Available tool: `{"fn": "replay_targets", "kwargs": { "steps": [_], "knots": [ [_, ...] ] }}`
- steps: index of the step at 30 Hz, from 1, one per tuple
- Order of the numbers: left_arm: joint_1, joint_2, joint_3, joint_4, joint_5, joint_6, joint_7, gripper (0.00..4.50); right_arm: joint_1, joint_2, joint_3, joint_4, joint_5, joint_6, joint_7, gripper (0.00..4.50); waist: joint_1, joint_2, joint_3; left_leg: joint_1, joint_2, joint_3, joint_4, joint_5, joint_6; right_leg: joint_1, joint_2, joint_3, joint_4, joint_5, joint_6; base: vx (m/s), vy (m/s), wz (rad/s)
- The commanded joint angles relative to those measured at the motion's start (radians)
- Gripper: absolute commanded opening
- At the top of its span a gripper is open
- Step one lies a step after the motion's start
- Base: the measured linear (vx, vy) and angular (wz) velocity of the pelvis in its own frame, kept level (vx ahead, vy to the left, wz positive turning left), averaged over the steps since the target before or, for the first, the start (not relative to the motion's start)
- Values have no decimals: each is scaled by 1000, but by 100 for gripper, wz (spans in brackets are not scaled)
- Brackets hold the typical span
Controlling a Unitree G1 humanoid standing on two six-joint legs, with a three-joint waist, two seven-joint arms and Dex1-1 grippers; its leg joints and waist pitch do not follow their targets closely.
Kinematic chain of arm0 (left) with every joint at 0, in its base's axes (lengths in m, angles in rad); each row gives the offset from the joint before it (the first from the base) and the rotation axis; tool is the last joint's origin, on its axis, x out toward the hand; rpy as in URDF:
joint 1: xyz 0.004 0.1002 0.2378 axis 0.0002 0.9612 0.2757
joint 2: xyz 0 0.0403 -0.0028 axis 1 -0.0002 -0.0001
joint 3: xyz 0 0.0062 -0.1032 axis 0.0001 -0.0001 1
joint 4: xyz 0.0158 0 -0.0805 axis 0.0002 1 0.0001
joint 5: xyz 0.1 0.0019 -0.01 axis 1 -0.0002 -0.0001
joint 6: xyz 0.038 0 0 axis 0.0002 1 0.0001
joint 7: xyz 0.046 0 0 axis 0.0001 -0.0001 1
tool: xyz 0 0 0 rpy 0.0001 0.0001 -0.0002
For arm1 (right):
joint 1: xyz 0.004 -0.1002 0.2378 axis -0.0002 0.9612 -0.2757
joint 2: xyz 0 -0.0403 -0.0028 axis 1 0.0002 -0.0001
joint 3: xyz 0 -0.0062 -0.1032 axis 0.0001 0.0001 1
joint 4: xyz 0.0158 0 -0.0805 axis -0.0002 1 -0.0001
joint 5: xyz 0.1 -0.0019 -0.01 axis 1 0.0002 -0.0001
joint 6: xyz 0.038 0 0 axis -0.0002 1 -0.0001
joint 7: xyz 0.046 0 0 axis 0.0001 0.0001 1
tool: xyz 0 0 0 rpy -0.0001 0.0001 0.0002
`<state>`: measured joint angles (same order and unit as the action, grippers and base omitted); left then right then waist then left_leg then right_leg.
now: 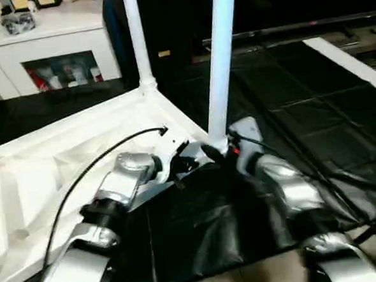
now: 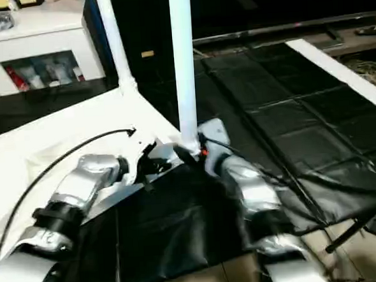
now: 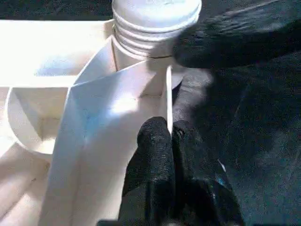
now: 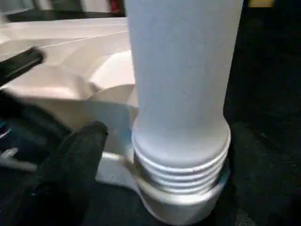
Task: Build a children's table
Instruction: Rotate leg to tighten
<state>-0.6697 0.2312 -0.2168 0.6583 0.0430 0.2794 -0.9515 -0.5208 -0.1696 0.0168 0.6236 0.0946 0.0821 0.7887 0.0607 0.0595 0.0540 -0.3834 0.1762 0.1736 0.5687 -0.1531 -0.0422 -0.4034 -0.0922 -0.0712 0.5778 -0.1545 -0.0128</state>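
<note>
One white tabletop (image 1: 61, 155) lies upside down, two tapered legs (image 1: 221, 62) stand upright in its corner sockets, two pincers, left (image 1: 187, 155) and right (image 1: 222, 153), and one glass-doored cabinet (image 1: 48, 47) behind the tabletop.

No legible text, labels, brands or numbers on any surface.

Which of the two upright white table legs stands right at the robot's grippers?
The nearer leg, at the tabletop's near corner. Its threaded base still shows above the socket. The other leg rises from the far corner, away from both grippers.
</note>
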Motion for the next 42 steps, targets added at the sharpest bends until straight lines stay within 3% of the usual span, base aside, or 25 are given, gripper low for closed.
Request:
{"fn": "replay_targets", "kwargs": {
  "steps": [1, 4, 5, 6, 8, 11, 13, 15, 26, 35, 42],
  "knots": [
    [-8, 15, -25, -8, 6, -42, -46, 0, 7, -4, 57, -35, 24, -10, 108, 447, 5, -2, -77, 13, 44, -11, -58, -273, 71, 55, -51, 33, -58, -179, -239, 0, 0, 0],
    [0, 58, -53, -13, 10, -79, -136, 0, 14, -72, 68, -59, 37, -13, 237, 447, 13, -2, -75, 13, 46, -9, -57, -281, 82, 55, -51, 31, -60, -209, -238, 0, 0, 0],
    [4, 81, -69, -17, 10, -104, -187, 0, 12, -103, 70, -67, 48, -5, 295, 447, 13, -9, -74, 13, 47, -9, -58, -281, 82, 55, -51, 31, -59, -211, -238, 0, 0, 0],
    [4, 81, -69, -17, 10, -104, -187, 0, 12, -103, 70, -67, 48, -5, 295, 447, 17, -5, -74, 14, 48, -9, -58, -286, 81, 54, -53, 32, -60, -232, -237, 0, 0, 0],
    [3, 131, -107, -12, 20, -168, -286, 0, -10, -169, 79, -66, 72, 14, 421, 447, 24, -11, -72, 17, 49, -9, -58, -301, 81, 52, -55, 32, -64, -272, -231, 0, 0, 0],
    [1, 151, -124, -12, 24, -193, -334, 0, -24, -204, 96, -60, 69, 17, 493, 447, 36, -11, -70, 24, 53, -8, -60, -314, 65, 44, -55, 36, -64, -300, -230, 0, 0, 0],
    [-1, 174, -146, -18, 17, -223, -410, 0, -46, -245, 136, -48, 63, 13, 596, 447, 41, -23, -69, 22, 54, -7, -62, -318, 59, 46, -58, 36, -64, -322, -225, 0, 0, 0],
    [-4, 184, -158, -21, 17, -239, -443, 0, -58, -257, 159, -35, 51, -6, 648, 447, 49, -22, -70, 24, 55, -8, -60, -308, 60, 44, -62, 38, -62, -330, -222, 0, 0, 0],
    [25, 207, -199, -83, 7, -277, -542, 0, -107, -207, 218, 32, 23, -81, 683, 447, 61, -18, -75, 23, 56, -7, -59, -270, 60, 44, -59, 38, -50, -245, -249, 0, 0, 0],
    [44, 215, -207, -100, 7, -283, -553, 0, -116, -162, 230, 65, 20, -105, 685, 382, 65, -11, -74, 26, 57, -10, -64, -317, 33, 44, -58, 39, -52, -280, -236, 0, 0, 0],
    [51, 213, -208, -103, 4, -282, -548, 0, -117, -153, 234, 71, 30, -103, 690, 319, 65, -12, -76, 25, 55, -8, -60, -296, 44, 45, -57, 39, -49, -241, -247, 0, 0, 0]
  ]
}}
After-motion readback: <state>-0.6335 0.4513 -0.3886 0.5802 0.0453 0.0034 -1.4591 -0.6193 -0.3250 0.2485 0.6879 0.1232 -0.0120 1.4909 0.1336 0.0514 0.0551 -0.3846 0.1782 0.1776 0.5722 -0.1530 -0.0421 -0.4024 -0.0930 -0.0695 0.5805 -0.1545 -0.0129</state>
